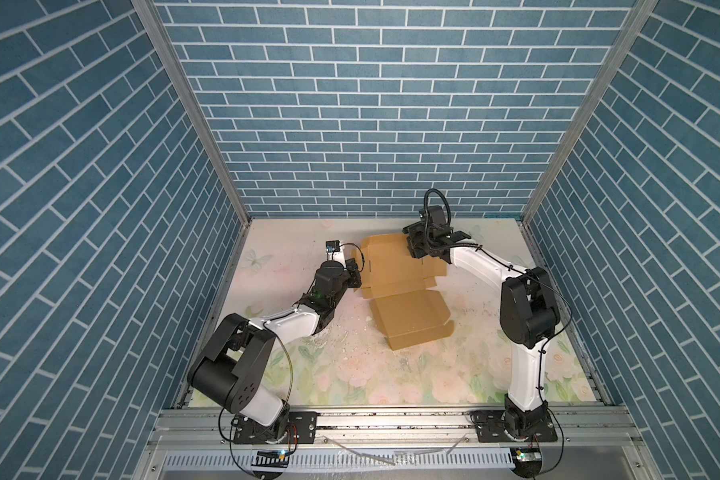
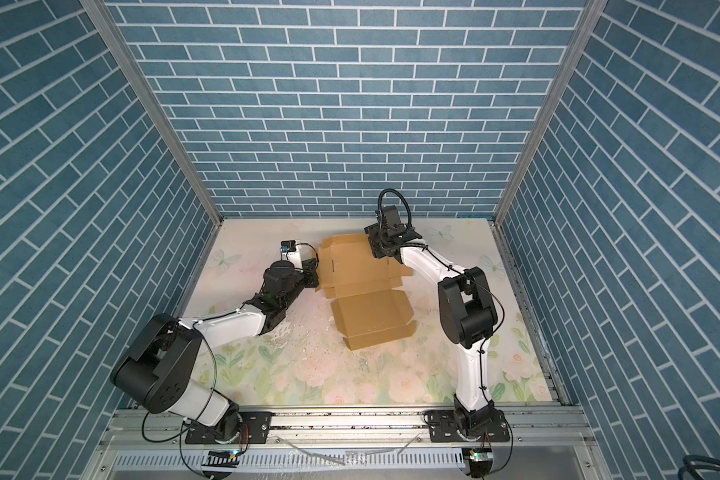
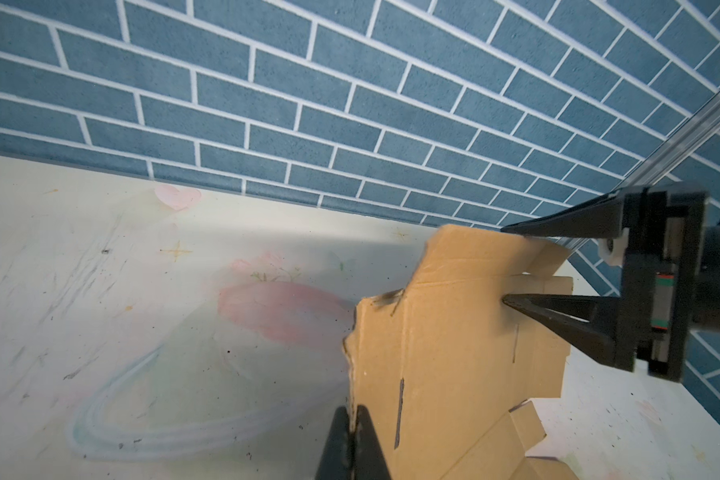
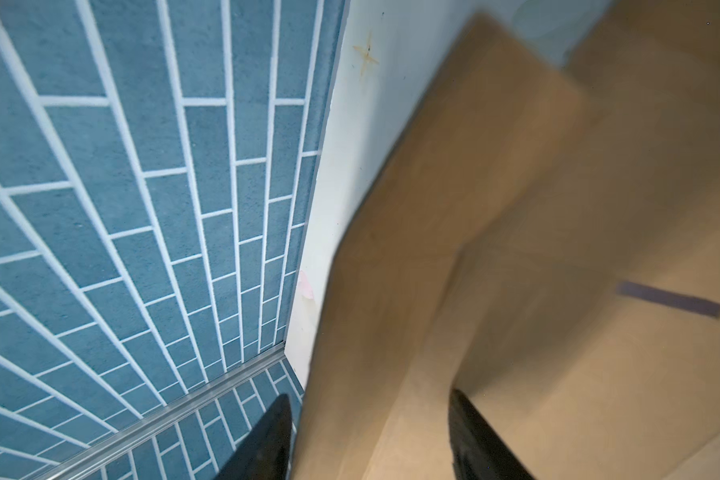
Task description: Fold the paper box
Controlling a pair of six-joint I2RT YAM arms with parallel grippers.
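Observation:
The paper box [image 1: 395, 270] [image 2: 358, 270] is a brown cardboard sheet, partly folded, lying at the back middle of the table in both top views. Its near panel [image 1: 412, 320] has low raised walls. My left gripper [image 1: 357, 271] [image 2: 314, 274] [image 3: 353, 411] is shut on the edge of the box's left side flap [image 3: 454, 332], which stands upright. My right gripper [image 1: 416, 251] [image 2: 379, 249] [image 4: 368, 395] [image 3: 503, 264] is at the far right corner. Its jaws are apart and straddle a raised flap [image 4: 433, 249]. The right wrist view is blurred.
The table [image 1: 350, 365] has a worn floral cover. Blue brick walls [image 1: 371, 166] close in the back and both sides, and the right gripper is near the back wall. An aluminium rail [image 1: 391, 419] with both arm bases runs along the front edge.

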